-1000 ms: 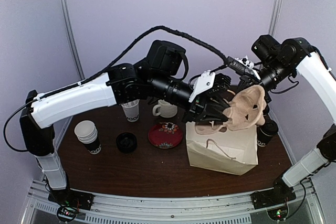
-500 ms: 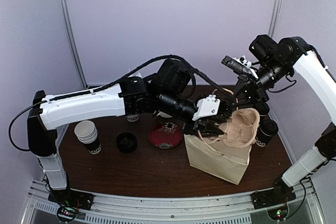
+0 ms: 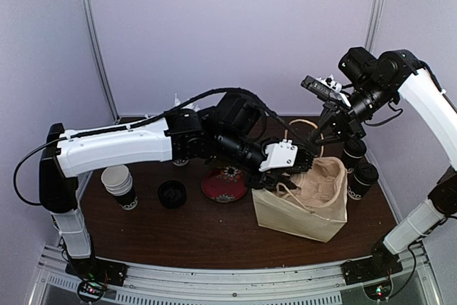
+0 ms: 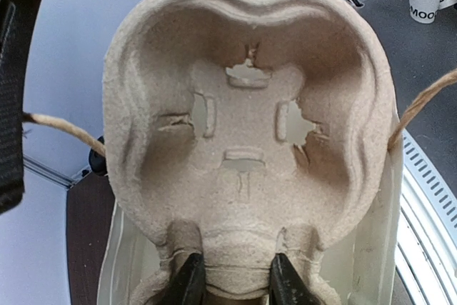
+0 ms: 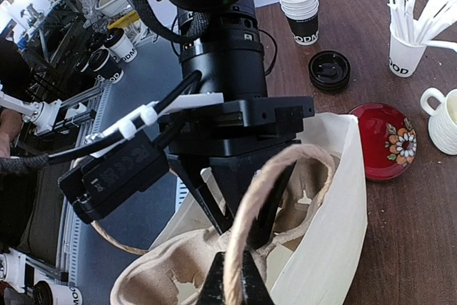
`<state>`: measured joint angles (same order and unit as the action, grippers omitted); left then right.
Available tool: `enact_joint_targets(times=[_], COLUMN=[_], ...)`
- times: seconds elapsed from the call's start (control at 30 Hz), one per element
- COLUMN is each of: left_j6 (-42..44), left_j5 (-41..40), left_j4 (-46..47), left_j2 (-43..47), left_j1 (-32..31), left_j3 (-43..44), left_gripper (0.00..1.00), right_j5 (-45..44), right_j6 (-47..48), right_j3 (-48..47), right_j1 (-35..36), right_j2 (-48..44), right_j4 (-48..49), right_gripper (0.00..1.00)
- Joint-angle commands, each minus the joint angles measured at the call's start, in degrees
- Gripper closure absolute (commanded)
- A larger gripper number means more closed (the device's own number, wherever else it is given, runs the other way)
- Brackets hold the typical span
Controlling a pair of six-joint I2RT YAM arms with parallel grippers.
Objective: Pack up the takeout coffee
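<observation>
My left gripper (image 3: 294,165) is shut on the middle bridge of a tan pulp cup carrier (image 4: 250,141) and holds it tilted inside the mouth of the cream paper bag (image 3: 293,212). Both carrier wells are empty. My right gripper (image 5: 232,285) is shut on the bag's twine handle (image 5: 265,191) and holds it up above the bag's far side. Two black takeout coffee cups (image 3: 355,153) (image 3: 363,176) with black lids stand on the table just right of the bag, apart from both grippers.
A red flowered saucer (image 3: 225,183), a loose black lid (image 3: 172,193) and a stack of white paper cups (image 3: 120,185) lie left of the bag. The right wrist view shows a cream mug (image 5: 446,119) and a straw-filled white cup (image 5: 407,48) farther back.
My left gripper has come down and carried the carrier from above the bag into its mouth. My right gripper has kept hold of the handle, nearly still.
</observation>
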<state>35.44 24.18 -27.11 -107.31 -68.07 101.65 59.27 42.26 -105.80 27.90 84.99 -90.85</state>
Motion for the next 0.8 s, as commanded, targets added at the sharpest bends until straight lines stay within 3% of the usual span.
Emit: enact_joint_targets(times=[0.0,0.13,0.3,0.4,0.67,0.77], left_j6=[-2.22,-3.54,-5.47,-6.85,-7.16,-7.58], left_j5=[-3.79,-6.98,-8.84,-9.11,-8.66,-8.37], left_j4=[-3.32,-7.17,-12.81,-16.32,-24.21,-24.99], left_j2=[-0.53,-1.91,-4.16,-4.77,-7.08,-7.62], left_j1=[0.18,0.13,0.1,0.09,0.11,0.1], left_j3=[1.97,4.15,8.37,10.92,17.44,19.11], left_gripper=[0.74,0.74,0.74,0.74,0.74,0.74], right_j5=[-0.55,-0.57,-0.52,0.35,7.63,3.96], right_j6=[0.08,-1.3,-1.95,-0.34,7.65,2.64], right_j3=[-0.19,0.58,-1.21,-2.49,-0.28,4.66], right_j1=[0.4,0.31,-0.92,-3.92,-23.27,-25.93], right_j2=[-0.5,-0.87,-1.33,-2.25,0.54,3.47], right_j4=[1.63,3.5,2.39,0.14,-3.96,2.31], right_gripper=[0.95,0.83,0.45,0.33,0.27,0.3])
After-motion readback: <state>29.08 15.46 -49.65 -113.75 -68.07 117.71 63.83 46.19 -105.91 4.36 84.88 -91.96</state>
